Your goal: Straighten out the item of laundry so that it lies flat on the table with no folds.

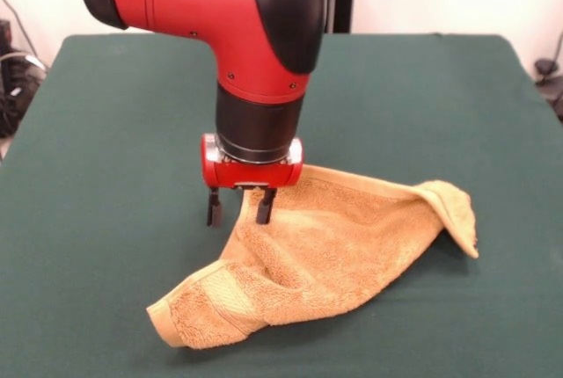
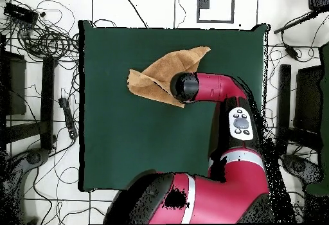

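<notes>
In the front view, the gripper [image 1: 240, 206] hung from the red and black arm [image 1: 237, 9], its two dark fingers [image 1: 265, 206] spread fully apart and holding nothing. One fingertip stood at the towel's edge; the other was over bare table [image 1: 106, 132] just beside it. The towel [image 1: 325, 255] lay crumpled toward the table's near edge, one end rolled under into a thick fold with the woven band showing, the opposite corner peaked up and turned over.

In the overhead view, the towel [image 2: 157, 78] sat nearer the table's [image 2: 128, 145] far edge than the robot's side, folded into a rough triangle. The arm [image 2: 218, 87] covered one side of it, and the gripper was hidden beneath the wrist.
</notes>
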